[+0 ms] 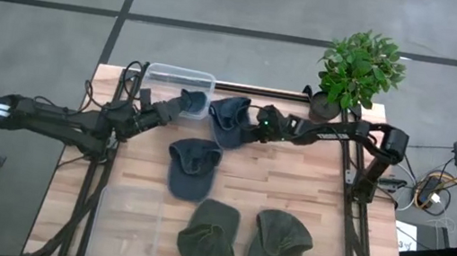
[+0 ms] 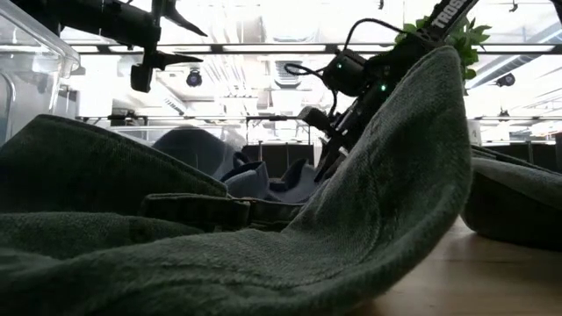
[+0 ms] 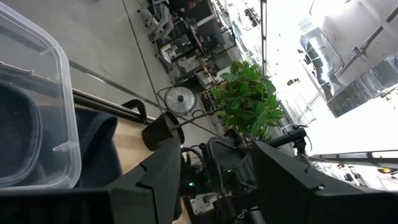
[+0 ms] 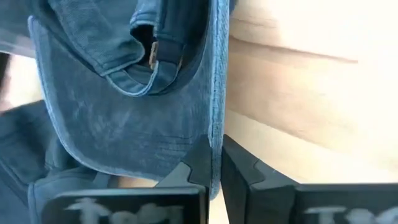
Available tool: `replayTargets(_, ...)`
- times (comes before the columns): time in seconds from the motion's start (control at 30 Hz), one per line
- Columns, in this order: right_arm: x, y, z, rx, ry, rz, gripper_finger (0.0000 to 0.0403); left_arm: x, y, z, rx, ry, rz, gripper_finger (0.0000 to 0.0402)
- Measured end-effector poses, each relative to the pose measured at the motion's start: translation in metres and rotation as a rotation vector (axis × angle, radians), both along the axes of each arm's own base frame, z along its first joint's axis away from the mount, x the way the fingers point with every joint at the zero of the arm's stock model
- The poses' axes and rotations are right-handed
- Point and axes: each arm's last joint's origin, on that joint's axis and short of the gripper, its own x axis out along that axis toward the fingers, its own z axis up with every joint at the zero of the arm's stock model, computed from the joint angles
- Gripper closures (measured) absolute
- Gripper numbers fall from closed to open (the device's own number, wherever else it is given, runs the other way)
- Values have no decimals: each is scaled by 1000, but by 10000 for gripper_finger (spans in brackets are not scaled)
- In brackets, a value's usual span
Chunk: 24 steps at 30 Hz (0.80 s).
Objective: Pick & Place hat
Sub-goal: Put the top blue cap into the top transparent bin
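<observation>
Wood bench (image 1: 311, 181) sits on a grey floor, with a potted plant (image 1: 357, 70) at its far corner and clear bins by the left side. Look at your right gripper (image 1: 252, 124): its fingers (image 4: 239, 171) are pinched tight on the brim of the blue hat (image 1: 230, 116) near the back. Your left gripper (image 1: 179, 104) reaches over the far bin (image 1: 180, 77), fingers half open, holding nothing

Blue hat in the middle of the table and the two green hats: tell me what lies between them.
Nothing: in the high view only bare wood of the table separates the middle blue hat from the green hats.
</observation>
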Motion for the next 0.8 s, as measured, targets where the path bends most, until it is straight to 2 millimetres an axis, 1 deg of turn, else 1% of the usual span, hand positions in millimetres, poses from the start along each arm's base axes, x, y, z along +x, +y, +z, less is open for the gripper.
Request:
replayTargets(0.07, -2, 1, 10, -34, 11, 2, 390, 0, 0, 0, 0, 0, 0, 211)
replayTargets(0.2, -9, 3, 39, -99, 3, 5, 392, 0, 0, -1, 0, 2, 3, 211)
replayTargets(0.37, -23, 9, 70, -168, 27, 21, 392, 0, 0, -1, 2, 4, 5, 211)
replayTargets(0.53, -35, 23, 105, -273, -10, 38, 392, 0, 0, -1, 7, 13, 6, 211)
replayTargets(0.63, -42, 31, 128, -329, -36, 25, 392, 0, 0, -2, 47, 48, 9, 211)
replayTargets(0.8, -49, 39, 151, -398, -34, -2, 391, 0, 0, -2, 64, 63, 10, 211)
